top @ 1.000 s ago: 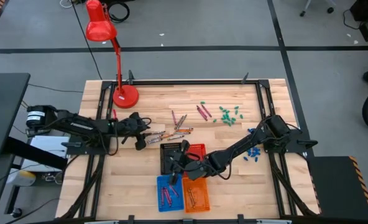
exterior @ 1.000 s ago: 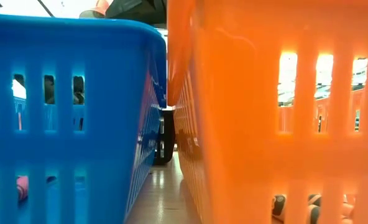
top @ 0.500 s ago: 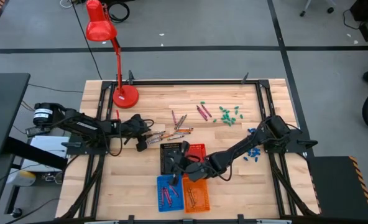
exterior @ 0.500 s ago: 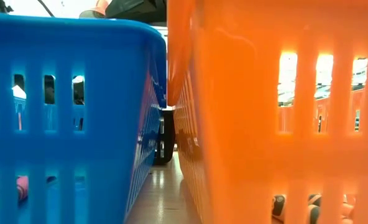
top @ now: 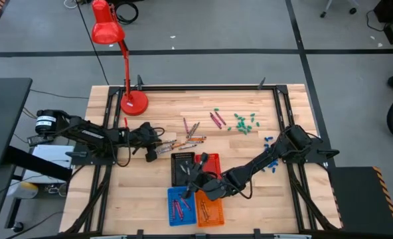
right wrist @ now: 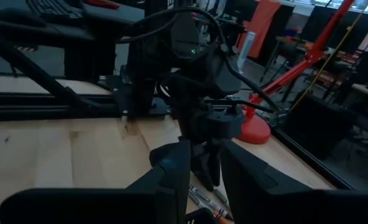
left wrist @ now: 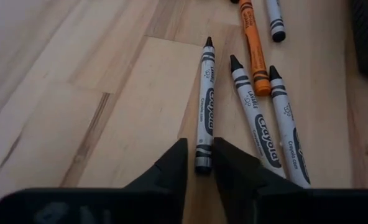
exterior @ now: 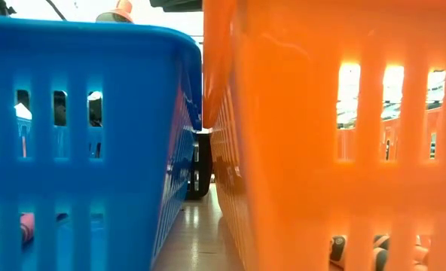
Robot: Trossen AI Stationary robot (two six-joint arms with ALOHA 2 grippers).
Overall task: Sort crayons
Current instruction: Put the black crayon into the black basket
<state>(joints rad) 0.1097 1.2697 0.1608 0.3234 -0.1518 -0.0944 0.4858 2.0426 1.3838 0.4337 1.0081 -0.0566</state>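
Note:
Several crayons (top: 183, 141) lie on the wooden table near its middle, and maroon ones (top: 216, 119) lie farther back. My left gripper (top: 158, 145) is low at the left end of this group. In the left wrist view my left gripper (left wrist: 201, 163) is closing on a pale grey crayon (left wrist: 204, 99) that lies flat, beside two more grey crayons (left wrist: 252, 118) and an orange one (left wrist: 253, 50). My right gripper (top: 195, 178) hovers over the black basket (top: 180, 166). My left gripper is closing on the grey crayon's blunt end (left wrist: 202, 155) with its two fingertips. The fingers come low from the table's left side and lie along the crayon. The crayon lies flat on the table, its pointed tip away from the gripper.
A red basket (top: 213, 159) adjoins the black one, and an orange basket (top: 208, 207) adjoins the blue; both near baskets hold crayons. Chunky green pieces (top: 244, 123) and blue pieces (top: 271, 162) lie at the right. A red lamp (top: 133, 103) stands at the far left.
My right gripper has turned a little, staying over the black basket.

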